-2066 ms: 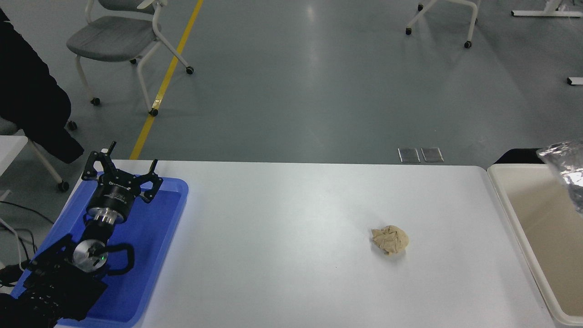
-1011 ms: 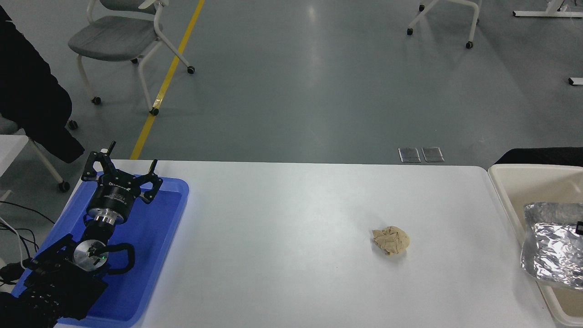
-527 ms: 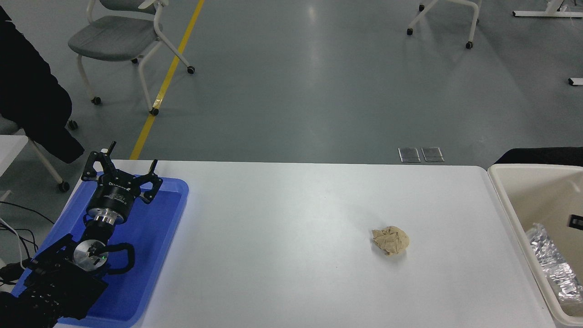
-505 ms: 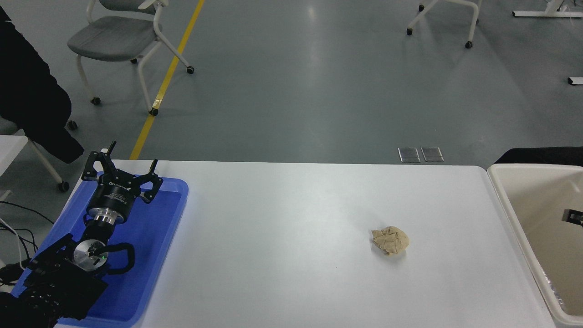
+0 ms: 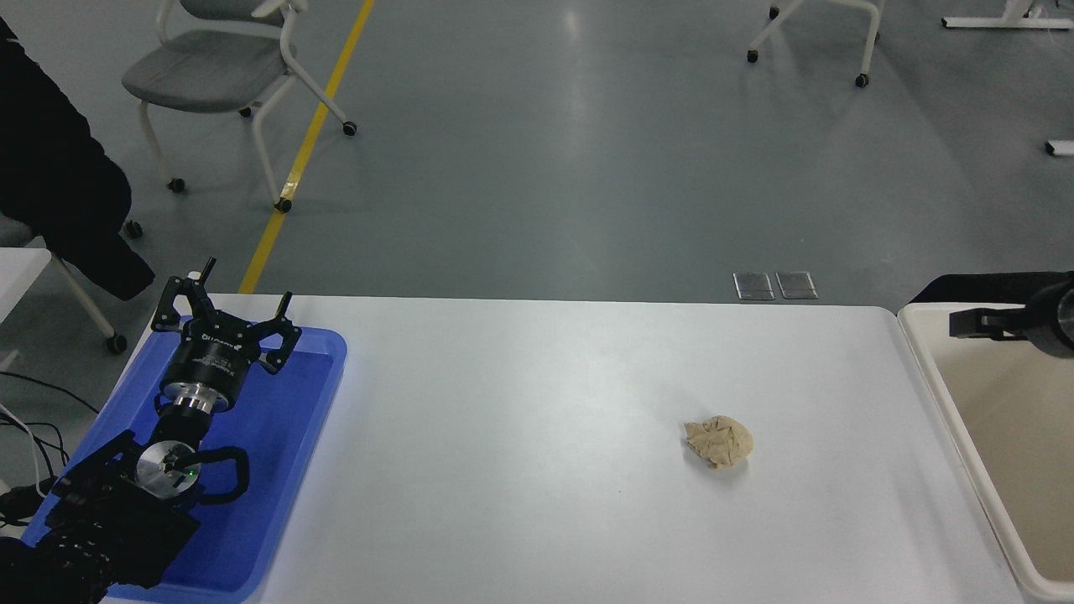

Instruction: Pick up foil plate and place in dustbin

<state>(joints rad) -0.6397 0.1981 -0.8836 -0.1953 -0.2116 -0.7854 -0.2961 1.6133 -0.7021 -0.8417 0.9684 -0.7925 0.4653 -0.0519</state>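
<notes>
The dustbin is a cream bin standing against the table's right end, cut off by the picture's right edge. The foil plate does not show anywhere in the head view; the part of the bin's inside that I can see is bare. My right gripper comes in from the right edge above the bin's far rim, with nothing visible in it. My left gripper is parked open and empty over the blue tray at the lower left.
A small crumpled tan paper ball lies on the white table right of centre. Chairs stand on the grey floor beyond the table. A dark jacket hangs at the left edge.
The foil plate, held above the bin, dropped down into it and went out of sight. My right gripper then rose and now shows above the bin's far rim. The left arm has not moved.
</notes>
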